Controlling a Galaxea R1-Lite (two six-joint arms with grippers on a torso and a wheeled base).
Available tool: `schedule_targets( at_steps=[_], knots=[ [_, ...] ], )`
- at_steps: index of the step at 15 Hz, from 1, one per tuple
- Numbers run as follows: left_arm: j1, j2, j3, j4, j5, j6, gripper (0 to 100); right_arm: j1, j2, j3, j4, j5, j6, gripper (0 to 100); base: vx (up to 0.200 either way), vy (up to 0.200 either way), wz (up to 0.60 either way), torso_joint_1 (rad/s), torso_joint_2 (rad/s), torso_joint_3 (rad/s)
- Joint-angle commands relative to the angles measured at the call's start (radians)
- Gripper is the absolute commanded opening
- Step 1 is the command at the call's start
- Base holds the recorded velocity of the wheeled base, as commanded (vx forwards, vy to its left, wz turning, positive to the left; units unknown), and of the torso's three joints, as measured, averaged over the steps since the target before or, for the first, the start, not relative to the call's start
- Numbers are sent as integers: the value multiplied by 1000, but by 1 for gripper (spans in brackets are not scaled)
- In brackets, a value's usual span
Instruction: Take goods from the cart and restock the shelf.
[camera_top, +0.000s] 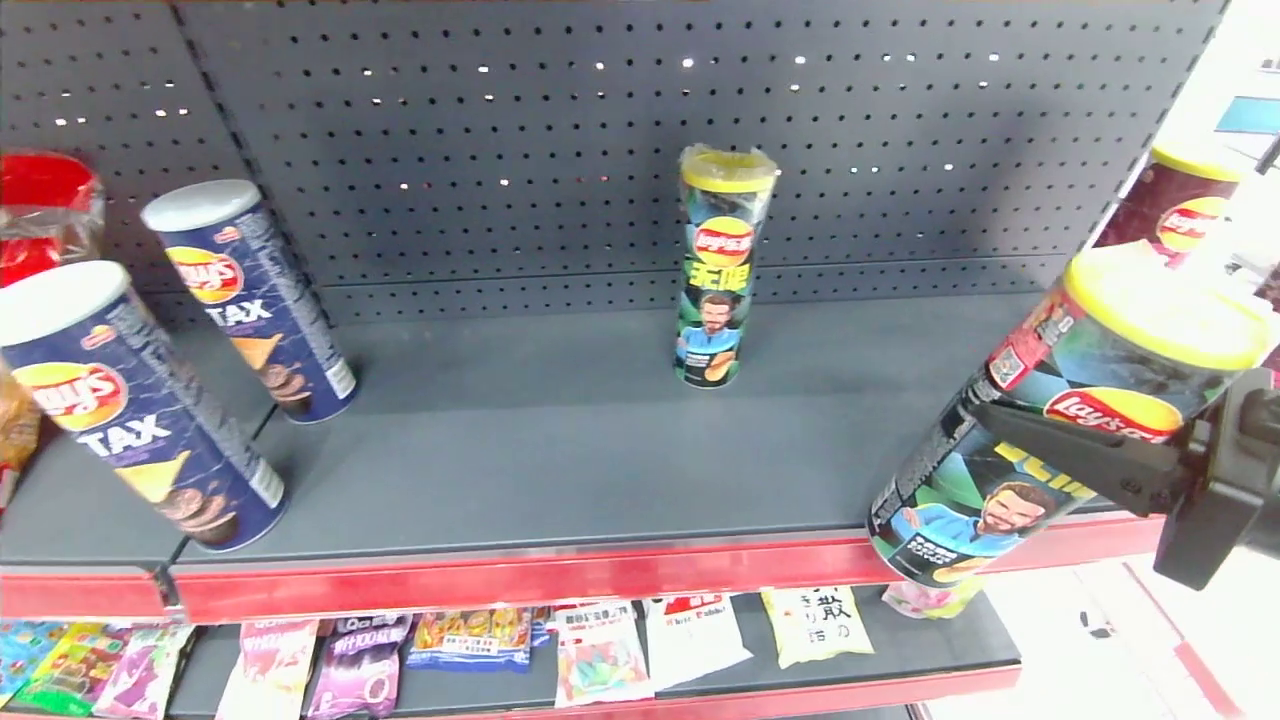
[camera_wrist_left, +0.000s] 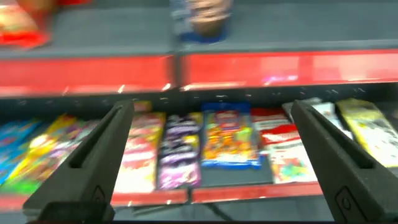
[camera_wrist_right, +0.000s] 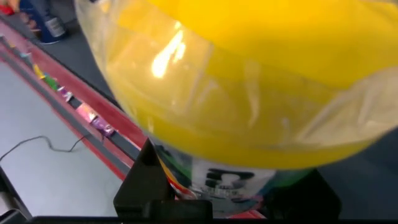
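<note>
Head view: the chip can (camera_top: 985, 500), the one with a yellow lid and a green-and-blue wrap, is clamped in the jaws of the right gripper (camera_top: 1005, 400) at the near right of the scene. It is tilted, lid up and to the right, base down at the red front lip of the shelf (camera_top: 520, 575); whether the base touches the lip I cannot tell. In the right wrist view the yellow lid (camera_wrist_right: 249, 74) sits close above the dark jaws that pinch the body below it.

On the grey shelf board a matching can (camera_top: 722, 265) stands upright near the far pegboard wall, well apart from the held one. Two blue cans (camera_top: 255, 300) stand at the left end, one nearer than the other. A dark red can (camera_top: 1180, 205) shows at the far right.

The left gripper (camera_wrist_left: 211, 107) has its jaws apart and empty, and faces the snack bags (camera_wrist_left: 230, 140) on the lower shelf (camera_top: 900, 640).

The step in hand looks like placing: the can is picked and brought to the shelf, not yet set down. The next move likely calls for carrying it farther in over the board, righting it, lowering the base flat near the matching can, and only then parting the jaws.
</note>
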Motion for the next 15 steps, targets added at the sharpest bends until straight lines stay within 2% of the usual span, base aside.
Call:
schedule_targets(
  at_steps=[1,6,13,15],
  knots=[
    [1,1,0,-1,1,1,100,-1,-8,9,2,1,-1,0,0,0,0,0,0,0],
    [1,1,0,-1,1,0,100,-1,-21,43,-5,-26,-30,0,0,0,0,0,0,0],
    [-1,5,0,-1,1,0,100,13,-57,52,-4,-6,-38,0,0,0,0,0,0,0],
    [-1,1,-2,-4,-30,7,100,21,-80,57,-4,-2,-19,0,0,0,0,0,0,0]
  ],
)
